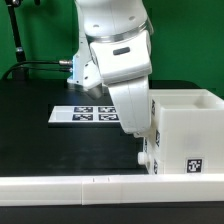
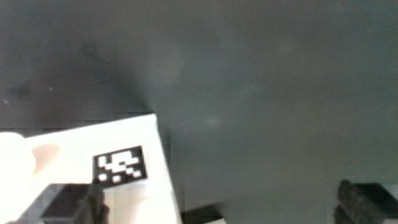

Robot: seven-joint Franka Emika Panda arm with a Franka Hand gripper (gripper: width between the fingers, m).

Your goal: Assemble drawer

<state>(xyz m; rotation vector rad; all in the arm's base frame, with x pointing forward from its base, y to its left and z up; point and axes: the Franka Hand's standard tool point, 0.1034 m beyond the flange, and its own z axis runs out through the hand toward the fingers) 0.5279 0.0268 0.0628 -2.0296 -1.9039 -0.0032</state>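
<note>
The drawer's big white hollow housing [image 1: 185,130] stands at the exterior view's right, open side up, with a square tag on its front face. My gripper [image 1: 146,152] is low at the housing's left wall, mostly hidden by the arm. In the wrist view a white corner of the housing [image 2: 80,150] with a tag shows. The gripper [image 2: 217,208] is open, its fingers [image 2: 71,205] wide apart, one over the white part and the other over the dark table. Nothing is clamped. A knobbed tray front shows at the housing's lower left.
The marker board [image 1: 88,113] lies flat on the black table [image 1: 40,140] behind the arm. A long low white rail [image 1: 90,190] runs along the front edge. A green backdrop stands behind.
</note>
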